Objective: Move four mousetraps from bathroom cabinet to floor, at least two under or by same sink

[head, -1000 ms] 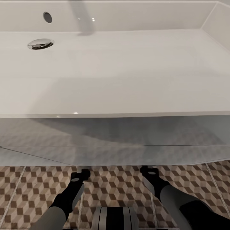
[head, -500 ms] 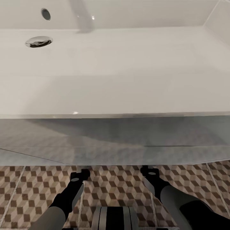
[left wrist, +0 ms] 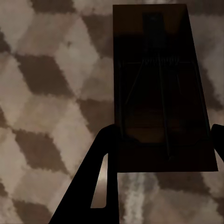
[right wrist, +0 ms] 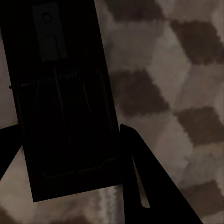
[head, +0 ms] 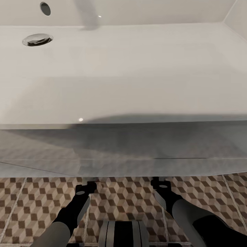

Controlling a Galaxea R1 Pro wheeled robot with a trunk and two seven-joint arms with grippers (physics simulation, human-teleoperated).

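The bathroom sink (head: pixel 137 75) spans the upper part of the head view, a wide white basin holding nothing but its chrome drain (head: pixel 37 39) at the far left and an overflow hole (head: pixel 45 8) in the back wall above it. Below the basin's front edge sits the glossy white vanity front (head: pixel 123 154), mirroring the tile pattern, and beneath that the bathroom floor (head: pixel 120 199) of cube-patterned tiles. Both arms reach forward and down under the vanity edge, left arm (head: pixel 73 211) and right arm (head: pixel 178 206). In the left wrist view, the left gripper (left wrist: pixel 163 140) is clamped on a mousetrap (left wrist: pixel 161 88), one finger (left wrist: pixel 100 172) on each long edge; the plate's long axis runs along the fingers, pointing away from the wrist, spring and wire face up, over the tiles. In the right wrist view, the right gripper (right wrist: pixel 65 135) likewise clamps a second mousetrap (right wrist: pixel 63 102) across its width, long axis along the fingers and slightly skewed, in deep shadow above the floor. Compared with a second ago, the drain and overflow hole sit higher and further left in the head view, while the arms occupy the same places.
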